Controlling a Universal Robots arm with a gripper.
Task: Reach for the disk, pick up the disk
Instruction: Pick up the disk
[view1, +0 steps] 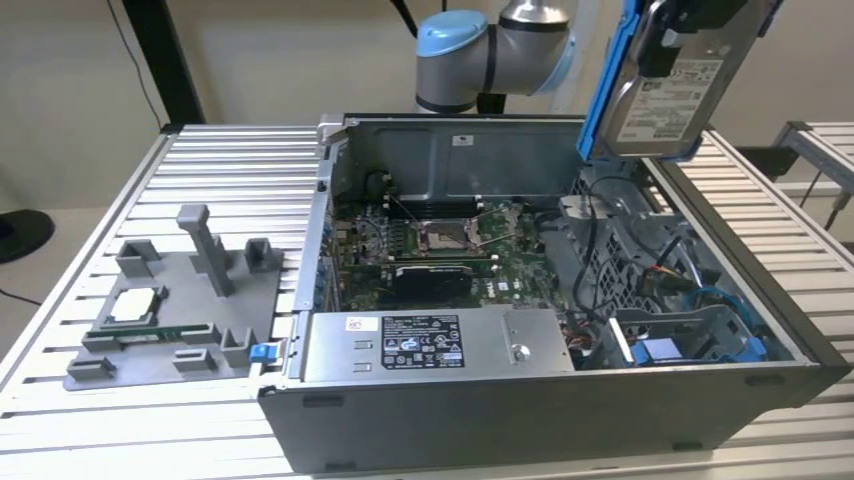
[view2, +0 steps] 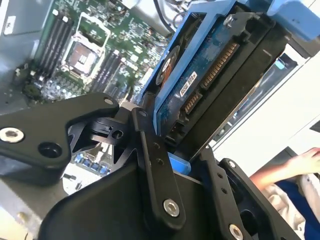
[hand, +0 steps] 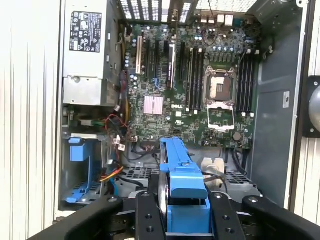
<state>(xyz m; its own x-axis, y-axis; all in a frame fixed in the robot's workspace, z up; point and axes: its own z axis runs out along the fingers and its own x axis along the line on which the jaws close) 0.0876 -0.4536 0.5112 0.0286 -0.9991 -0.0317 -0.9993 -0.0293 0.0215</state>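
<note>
While the claw (hand: 186, 220) grips it, the disk (view1: 663, 95) hangs upright (long axis vertical) above the case (view1: 534, 420).

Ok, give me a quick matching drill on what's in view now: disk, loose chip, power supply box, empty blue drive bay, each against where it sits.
Things:
1. the disk
2. the square chip
3. the grey power supply box
4. the empty blue drive bay

Places:
A. on the grey fixture on the table, at the exterior view's left
B. inside the case, near front corner at the exterior view's right
C. held up above the open case in the gripper
D. along the case's front wall, label facing up

Pairs: 1-C, 2-A, 3-D, 4-B
</note>
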